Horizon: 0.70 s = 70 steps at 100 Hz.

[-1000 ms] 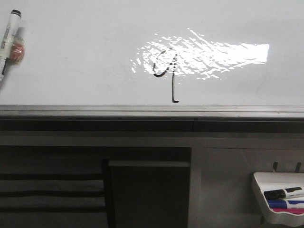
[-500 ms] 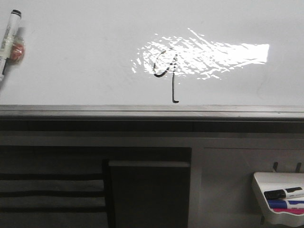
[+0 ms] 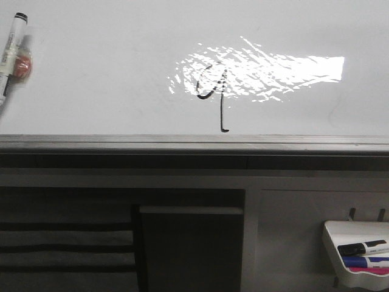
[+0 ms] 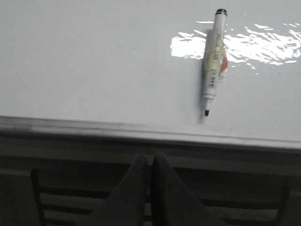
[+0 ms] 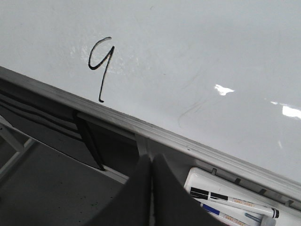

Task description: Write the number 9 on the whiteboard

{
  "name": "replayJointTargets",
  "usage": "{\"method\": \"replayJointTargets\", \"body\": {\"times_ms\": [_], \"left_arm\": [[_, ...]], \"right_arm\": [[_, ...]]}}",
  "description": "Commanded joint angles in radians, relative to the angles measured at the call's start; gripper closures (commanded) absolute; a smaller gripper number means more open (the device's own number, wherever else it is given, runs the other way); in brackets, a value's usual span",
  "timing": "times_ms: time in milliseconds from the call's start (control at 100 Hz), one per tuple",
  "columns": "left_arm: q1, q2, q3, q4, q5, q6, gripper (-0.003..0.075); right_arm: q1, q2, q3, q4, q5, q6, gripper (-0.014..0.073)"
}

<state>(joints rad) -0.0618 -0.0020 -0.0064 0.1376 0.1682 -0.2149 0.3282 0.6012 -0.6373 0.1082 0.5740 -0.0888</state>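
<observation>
A thin black number 9 (image 3: pixel 216 97) is drawn on the whiteboard (image 3: pixel 109 79), partly inside the bright glare patch; the right wrist view shows the number 9 (image 5: pixel 100 66) with its looped top and long stem. A black-capped marker (image 3: pixel 11 48) lies on the board at the far left, and the marker (image 4: pixel 214 59) appears uncapped, tip toward the board's grey edge, in the left wrist view. My left gripper (image 4: pixel 150 157) is shut and empty, below the board's edge. My right gripper (image 5: pixel 151 157) is shut and empty too, below the edge near the marker tray.
A white tray (image 3: pixel 358 228) with black, blue and pink markers hangs below the board at the right; that tray (image 5: pixel 202 179) sits beside my right fingers. Dark slatted panels (image 3: pixel 67 246) and a dark panel (image 3: pixel 191 249) lie under the grey edge strip (image 3: pixel 194 143).
</observation>
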Motion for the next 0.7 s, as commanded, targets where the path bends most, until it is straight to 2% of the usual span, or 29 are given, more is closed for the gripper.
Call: {"method": "replayJointTargets", "body": {"times_ms": [0, 220, 320, 420, 690], "left_arm": [[0.018, -0.024, 0.027, 0.025, -0.086, 0.001, 0.0741], [0.018, -0.031, 0.030, -0.028, -0.058, 0.023, 0.0741], [0.018, -0.031, 0.030, -0.103, -0.109, 0.186, 0.0741], [0.018, -0.031, 0.030, -0.248, -0.175, 0.369, 0.0741], [0.018, -0.031, 0.030, -0.222, -0.185, 0.367, 0.0741]], "right_arm": [[-0.006, -0.003, -0.024, 0.007, -0.071, -0.005, 0.0666], [-0.006, -0.003, -0.024, 0.007, -0.069, -0.005, 0.0666], [-0.006, -0.003, -0.024, 0.007, -0.069, -0.005, 0.0666], [-0.006, -0.003, -0.024, 0.007, -0.069, -0.005, 0.0666], [-0.006, -0.003, -0.024, 0.007, -0.069, -0.005, 0.0666]]}}
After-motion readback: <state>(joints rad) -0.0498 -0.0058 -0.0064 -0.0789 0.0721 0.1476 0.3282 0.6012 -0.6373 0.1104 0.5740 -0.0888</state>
